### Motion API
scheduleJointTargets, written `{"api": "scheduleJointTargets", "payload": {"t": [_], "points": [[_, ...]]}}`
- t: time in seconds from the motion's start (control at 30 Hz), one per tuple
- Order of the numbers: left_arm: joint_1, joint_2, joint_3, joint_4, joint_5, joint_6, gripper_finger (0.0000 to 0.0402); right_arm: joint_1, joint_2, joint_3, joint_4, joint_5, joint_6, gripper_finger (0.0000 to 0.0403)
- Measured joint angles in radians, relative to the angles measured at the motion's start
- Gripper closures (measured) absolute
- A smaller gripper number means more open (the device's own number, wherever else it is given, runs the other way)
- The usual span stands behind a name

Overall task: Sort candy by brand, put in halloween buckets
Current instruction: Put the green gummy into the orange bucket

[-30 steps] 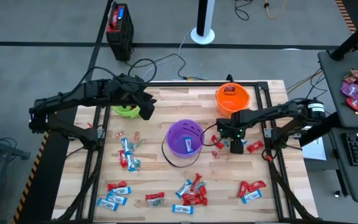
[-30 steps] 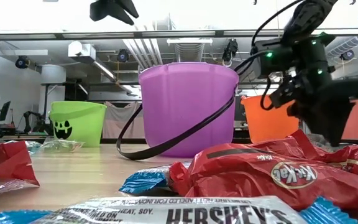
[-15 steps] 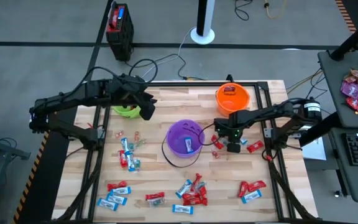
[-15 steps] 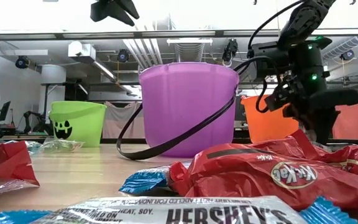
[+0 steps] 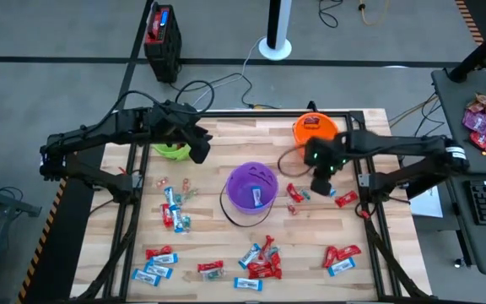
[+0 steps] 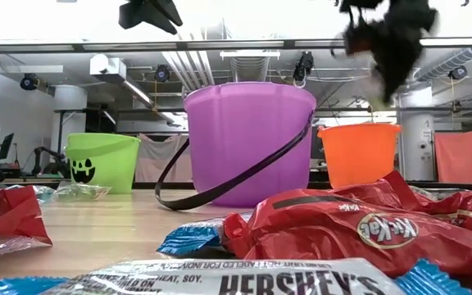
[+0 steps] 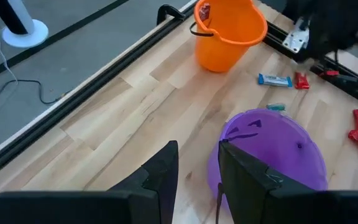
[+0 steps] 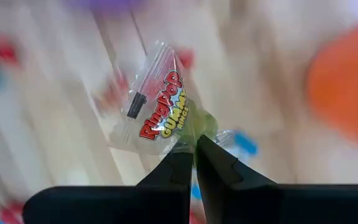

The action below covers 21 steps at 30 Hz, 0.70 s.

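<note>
Sorting is at an early stage: most small wrapped candies point(image 5: 258, 260) lie scattered over the light wooden table point(image 5: 218, 232), chiefly near its front edge, while the round orange plastic bucket point(image 5: 315, 132), the purple one point(image 5: 251, 187) and the lime green one point(image 5: 171, 149) each appear to hold little. My right gripper point(image 8: 195, 151), raised between orange and purple buckets, is clamped on a clear Ring Pop gummy packet point(image 8: 160, 106) hanging from its fingertips. My left gripper point(image 7: 197, 158), part open and empty, waits above the green bucket.
</note>
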Motion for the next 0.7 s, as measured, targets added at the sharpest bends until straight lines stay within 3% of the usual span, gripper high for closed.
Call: {"api": "scheduleJointTargets", "payload": {"t": [0.1, 0.2, 0.3, 0.47, 0.7], "points": [[0.0, 0.0, 0.0, -0.005, 0.081, -0.018, 0.0306, -0.07, 0.01, 0.117, 0.002, 0.038, 0.009, 0.0394], [-0.002, 0.002, 0.0, -0.054, 0.189, -0.07, 0.0306, -0.156, 0.05, 0.221, 0.002, 0.164, 0.03, 0.0394], [-0.02, 0.008, 0.0, -0.153, 0.274, -0.128, 0.0306, -0.262, 0.12, 0.306, -0.034, 0.177, 0.027, 0.0393], [-0.116, 0.013, -0.001, -0.272, 0.282, -0.208, 0.0296, -0.388, 0.252, 0.371, -0.189, 0.178, 0.004, 0.037], [-0.285, 0.013, -0.001, -0.273, 0.201, -0.368, 0.0279, -0.443, 0.314, 0.37, -0.206, 0.177, -0.094, 0.0293]]}}
